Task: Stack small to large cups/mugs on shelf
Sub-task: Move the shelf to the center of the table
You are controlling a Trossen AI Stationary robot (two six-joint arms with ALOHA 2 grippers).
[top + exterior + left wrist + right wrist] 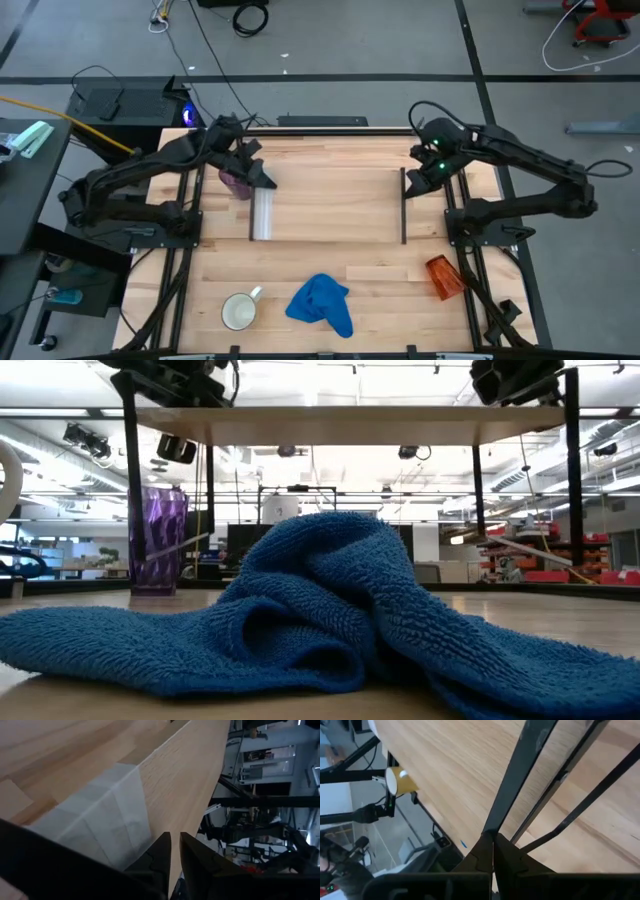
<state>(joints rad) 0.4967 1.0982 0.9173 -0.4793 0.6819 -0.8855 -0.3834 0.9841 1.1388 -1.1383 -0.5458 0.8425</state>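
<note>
The shelf (330,190), a light-wood board on black legs, is held up over mid-table by both my grippers, with its white strip (262,215) at the left end. My left gripper (268,182) holds its left end near the far corner, fingers all but shut (175,852) over the board's end edge. My right gripper (411,186) is shut (492,845) at the far end of the right end's black bar (520,770). The purple cup (237,183) stands upright on the table beside the shelf's left end (157,540). The white mug (240,311) stands near the front edge. The orange cup (443,277) lies on its side at the right. My left gripper has only a narrow slit between its fingers, and the shelf's end edge (200,780) runs toward that slit. My right gripper's shut fingertips sit right at the black bar's end.
A crumpled blue cloth (322,303) lies near the front edge between mug and orange cup and fills the low view's foreground (330,610). Each arm's black frame rails run along the table's left and right sides. Bare tabletop lies under and in front of the shelf.
</note>
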